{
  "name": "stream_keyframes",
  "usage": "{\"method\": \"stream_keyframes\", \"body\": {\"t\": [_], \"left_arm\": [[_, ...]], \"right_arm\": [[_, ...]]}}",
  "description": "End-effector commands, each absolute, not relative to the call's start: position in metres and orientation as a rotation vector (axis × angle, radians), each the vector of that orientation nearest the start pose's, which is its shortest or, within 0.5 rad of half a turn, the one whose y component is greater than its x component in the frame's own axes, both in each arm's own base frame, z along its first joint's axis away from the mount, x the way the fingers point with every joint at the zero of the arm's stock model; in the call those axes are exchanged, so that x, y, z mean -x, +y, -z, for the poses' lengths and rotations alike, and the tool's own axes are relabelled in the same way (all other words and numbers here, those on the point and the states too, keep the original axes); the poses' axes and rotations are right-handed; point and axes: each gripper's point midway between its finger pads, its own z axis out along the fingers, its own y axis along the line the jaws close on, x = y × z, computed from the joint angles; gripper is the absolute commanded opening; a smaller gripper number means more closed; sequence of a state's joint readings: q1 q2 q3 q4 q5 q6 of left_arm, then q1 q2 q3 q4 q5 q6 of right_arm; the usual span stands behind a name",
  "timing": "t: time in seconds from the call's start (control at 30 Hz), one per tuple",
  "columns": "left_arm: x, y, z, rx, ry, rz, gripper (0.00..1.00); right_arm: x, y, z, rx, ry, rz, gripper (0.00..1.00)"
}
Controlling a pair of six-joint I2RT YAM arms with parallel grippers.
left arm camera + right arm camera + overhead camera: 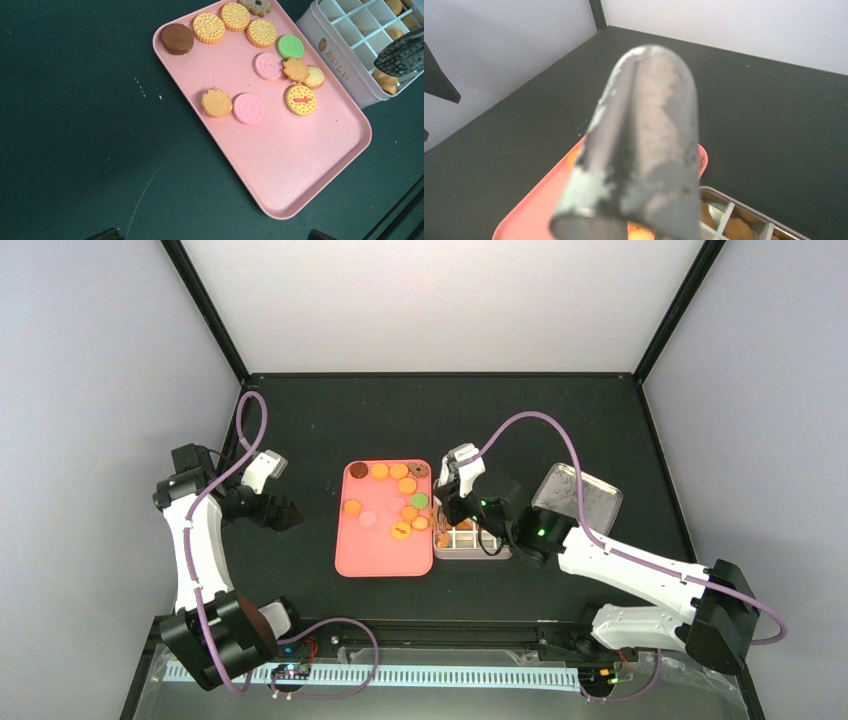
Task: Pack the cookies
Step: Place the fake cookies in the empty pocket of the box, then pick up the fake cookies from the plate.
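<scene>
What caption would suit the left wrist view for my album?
Cookies scattered on a pink tray beside a divided box, tongs above it.

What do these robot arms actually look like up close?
Both the left arm and right arm have smooth white shells between chunky black joints. A purple cable loops along each, and small green lights glow on the right one.

The top external camera looks steeply down from high behind the arm bases and takes in the whole pink tray (pixel 383 558). The left wrist camera hangs close to the tray's left, looking down on its cookies (pixel 300 99). The right wrist camera sits right of the tray and faces across its corner, with metal tongs (pixel 644 150) filling the near view.
</scene>
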State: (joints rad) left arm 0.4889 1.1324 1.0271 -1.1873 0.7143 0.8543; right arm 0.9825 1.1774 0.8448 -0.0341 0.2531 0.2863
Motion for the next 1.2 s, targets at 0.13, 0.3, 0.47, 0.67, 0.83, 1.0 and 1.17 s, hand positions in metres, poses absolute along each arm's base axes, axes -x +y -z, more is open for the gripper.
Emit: {"method": "stream_keyframes", "body": {"t": [0.13, 0.3, 0.47, 0.67, 0.83, 1.0, 1.17], "left_arm": [[-0.241, 0.002, -0.197, -0.581, 2.367, 0.482, 0.99], [-0.241, 0.002, -0.198, -0.581, 2.365, 0.481, 0.99], [-0.241, 0.002, -0.198, -0.581, 2.365, 0.481, 0.99], [-0.242, 0.002, -0.199, -0.561, 2.372, 0.492, 0.99], [-0.241, 0.006, -0.198, -0.550, 2.393, 0.471, 0.99], [-0.239, 0.006, -0.196, -0.556, 2.397, 0.459, 0.99], [-0.238, 0.005, -0.198, -0.560, 2.391, 0.458, 0.99]], "right_arm": [[-0.249, 0.291, -0.240, 0.464, 1.913, -0.596, 0.20], [-0.249, 0.290, -0.235, 0.466, 1.925, -0.587, 0.20], [-0.250, 0.288, -0.250, 0.468, 1.889, -0.582, 0.20], [-0.261, 0.312, -0.296, 0.496, 1.797, -0.618, 0.21], [-0.270, 0.361, -0.306, 0.567, 1.766, -0.672, 0.24], [-0.280, 0.423, -0.280, 0.670, 1.790, -0.699, 0.28], [-0.299, 0.465, -0.250, 0.719, 1.818, -0.690, 0.34]]}}
